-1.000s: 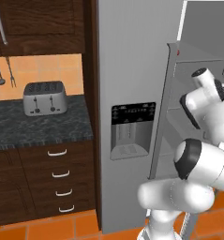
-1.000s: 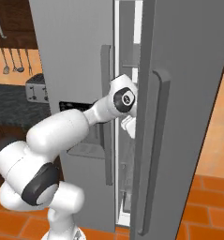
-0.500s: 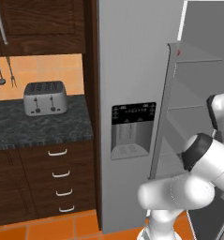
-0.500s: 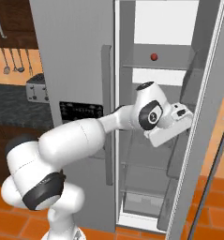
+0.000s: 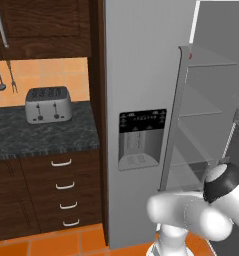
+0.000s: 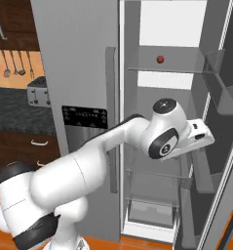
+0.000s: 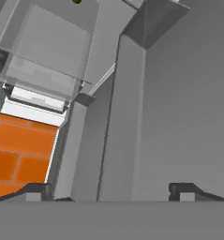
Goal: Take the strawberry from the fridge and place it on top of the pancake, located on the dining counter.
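Observation:
The grey fridge stands with its right door swung wide. A tiny red strawberry rests on the upper glass shelf, and it shows as a red dot in the left base view. My hand reaches into the opening at mid height, well below and right of the berry. In the hand view my gripper is open, the fingertips far apart with nothing between them, facing the door's inner wall. The pancake and dining counter are out of view.
A silver toaster sits on the dark granite counter left of the fridge, above wood drawers. Door bins jut out near my hand. Lower shelves and a drawer fill the fridge's bottom, over orange floor tiles.
The right fridge door has swung from barely ajar to wide open. My hand travelled right with it and now sits inside the opening, below the strawberry's shelf.

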Tool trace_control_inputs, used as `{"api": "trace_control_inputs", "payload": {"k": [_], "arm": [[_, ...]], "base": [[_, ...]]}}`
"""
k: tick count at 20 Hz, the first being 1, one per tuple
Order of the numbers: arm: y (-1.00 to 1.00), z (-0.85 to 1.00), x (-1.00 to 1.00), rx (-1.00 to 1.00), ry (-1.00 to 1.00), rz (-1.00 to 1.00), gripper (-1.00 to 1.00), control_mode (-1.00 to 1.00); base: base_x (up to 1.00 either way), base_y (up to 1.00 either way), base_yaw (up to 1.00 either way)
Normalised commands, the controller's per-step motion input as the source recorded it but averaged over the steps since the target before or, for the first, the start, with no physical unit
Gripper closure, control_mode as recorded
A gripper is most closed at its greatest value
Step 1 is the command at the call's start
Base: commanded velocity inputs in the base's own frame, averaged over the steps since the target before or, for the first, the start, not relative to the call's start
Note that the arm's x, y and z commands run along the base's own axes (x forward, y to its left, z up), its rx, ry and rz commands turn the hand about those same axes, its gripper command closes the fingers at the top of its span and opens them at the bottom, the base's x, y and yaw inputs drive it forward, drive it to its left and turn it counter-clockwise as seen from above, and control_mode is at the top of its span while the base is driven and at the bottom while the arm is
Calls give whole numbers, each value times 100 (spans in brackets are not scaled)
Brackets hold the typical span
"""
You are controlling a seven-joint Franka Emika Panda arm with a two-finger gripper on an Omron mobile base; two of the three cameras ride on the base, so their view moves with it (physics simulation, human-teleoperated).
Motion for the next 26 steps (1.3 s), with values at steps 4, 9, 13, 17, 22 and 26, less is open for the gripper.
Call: {"api": "trace_control_inputs", "payload": {"k": [4, 9, 13, 17, 22, 26], "arm": [[100, 37, -22, 6, -50, -11, -100, -100], [99, 89, 7, 1, -51, -14, -100, -100], [48, 100, 0, 9, -10, -2, -100, -100], [38, 100, -4, 15, -10, 0, -100, -100], [19, 100, -20, 17, -7, 0, -100, -100], [32, 80, -9, 2, -3, 0, -100, -100]], "base": [[0, 0, 0], [0, 0, 0], [0, 0, 0], [0, 0, 0], [0, 0, 0], [0, 0, 0]]}}
